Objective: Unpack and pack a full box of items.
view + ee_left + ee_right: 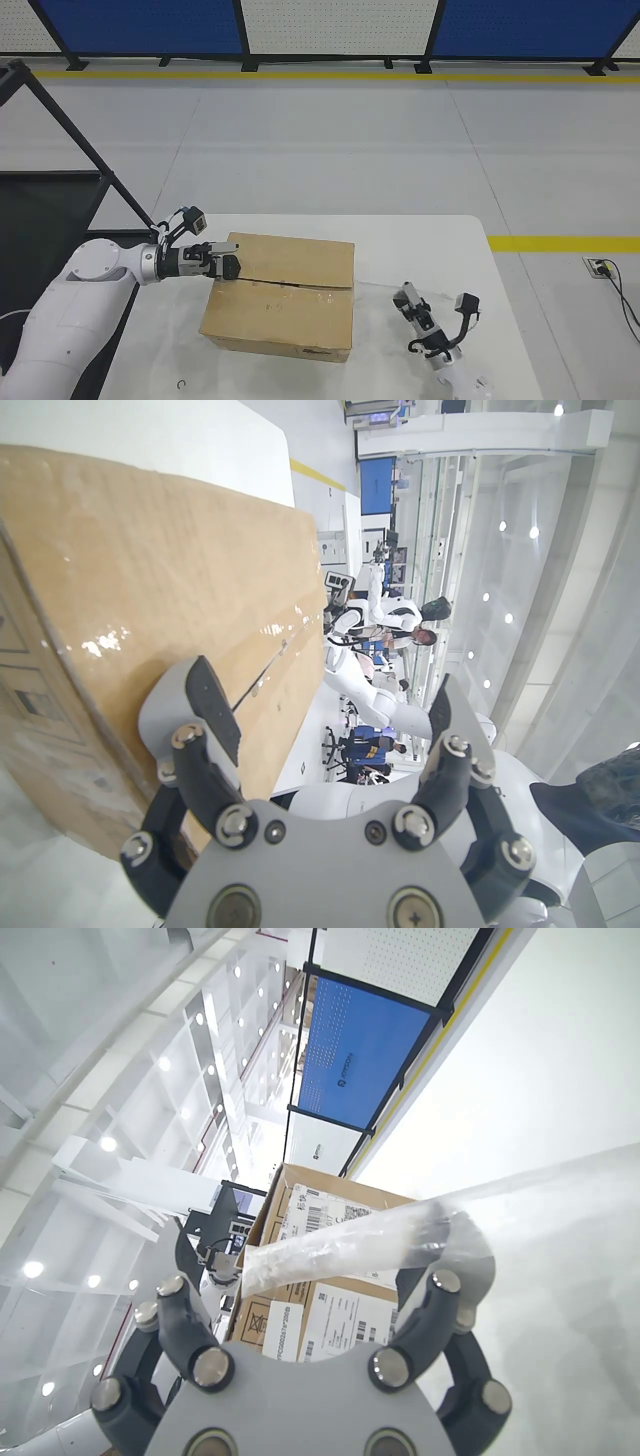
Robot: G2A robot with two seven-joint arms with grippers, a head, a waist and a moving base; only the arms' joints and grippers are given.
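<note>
Cardboard sat directly under the left gripper (325, 710), whose jaws stood wide apart and empty, one finger (212, 700) over the closed box (150, 565) top near its taped seam (260, 680). The right gripper (312, 1248), also spread wide, had a clear tape strip (360, 1228) draped across one finger, the box beyond it.
</note>
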